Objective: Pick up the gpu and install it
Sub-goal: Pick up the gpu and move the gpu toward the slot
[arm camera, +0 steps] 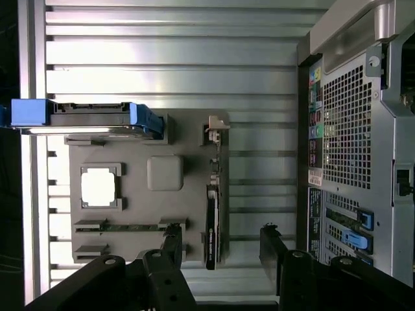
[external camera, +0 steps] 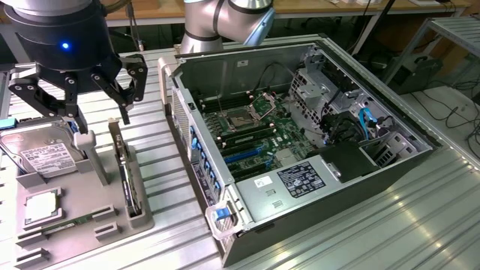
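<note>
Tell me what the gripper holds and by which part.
Nothing is held: the gripper hangs open above the gpu, which stands on edge in its grey tray.

The tool (external camera: 101, 117) hangs open above the gpu (external camera: 127, 180) — on edge in a grey holder (external camera: 75, 194) — beside the open computer case (external camera: 379, 185).

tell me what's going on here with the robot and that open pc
A robot arm's gripper hangs open over a gray parts tray, its fingers either side of the gpu, which stands on edge in its tray slot. Nothing is held, and the card has not been lifted. The open computer case lies beside the tray, at the exterior view's right.
</note>
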